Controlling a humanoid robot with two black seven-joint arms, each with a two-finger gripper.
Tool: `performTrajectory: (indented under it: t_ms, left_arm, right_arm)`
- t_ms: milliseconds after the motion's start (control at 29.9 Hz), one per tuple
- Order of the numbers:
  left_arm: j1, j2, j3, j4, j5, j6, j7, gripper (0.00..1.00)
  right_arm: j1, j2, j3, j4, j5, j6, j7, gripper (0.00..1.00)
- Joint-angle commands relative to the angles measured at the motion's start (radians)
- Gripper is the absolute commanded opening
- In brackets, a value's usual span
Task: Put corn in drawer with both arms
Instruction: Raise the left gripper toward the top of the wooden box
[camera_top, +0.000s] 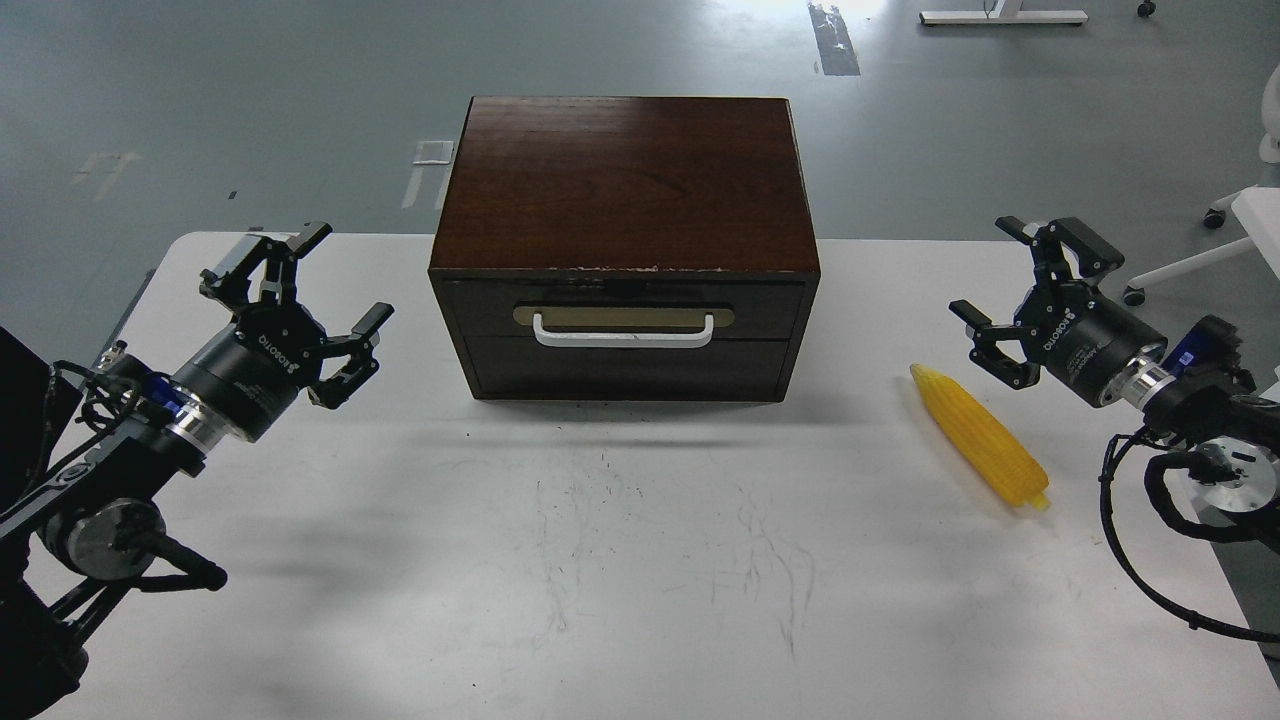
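So the dark wooden box (625, 200) sits at the middle of the tabletop's far edge, and the drawer (622, 322) in its front is fully pushed in, white bar handle (623, 336) across a brass-coloured plate (623, 316). The box's top front edge looks chipped, pale flecks along it.

The corn (980, 436) is lying flat on the white tabletop (640, 560) over toward the right edge, off to the right of the box and nearer me than its front. It's on a diagonal, pointy tip aimed toward the far side and the box, fat end toward the near right.

Right gripper (1005, 285) hangs just beyond the corn's tip and a bit to the right of it, up off the table, fingers spread wide with nothing in them. Near it, but not touching.

Left gripper (300, 285) is way over by the left edge, left of the box, also spread wide and holding nothing. Well apart from the corn, whole box in between.

Scuff marks all over the middle of the tabletop.
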Motion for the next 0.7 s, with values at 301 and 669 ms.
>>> performTrajectory:
  t_ms: [301, 669]
  left_arm:
    - [0.023, -0.007, -0.014, 0.001, 0.003, -0.003, 0.002, 0.99]
    - [-0.296, 0.14, -0.02, -0.05, 0.29, -0.048, -0.03, 0.99]
  right_arm:
    - [0.0, 0.0, 0.006, -0.001, 0.0, 0.0, 0.0, 0.99]
    - [0.009, -0.005, 0.012, -0.005, -0.005, 0.0, 0.0, 0.99]
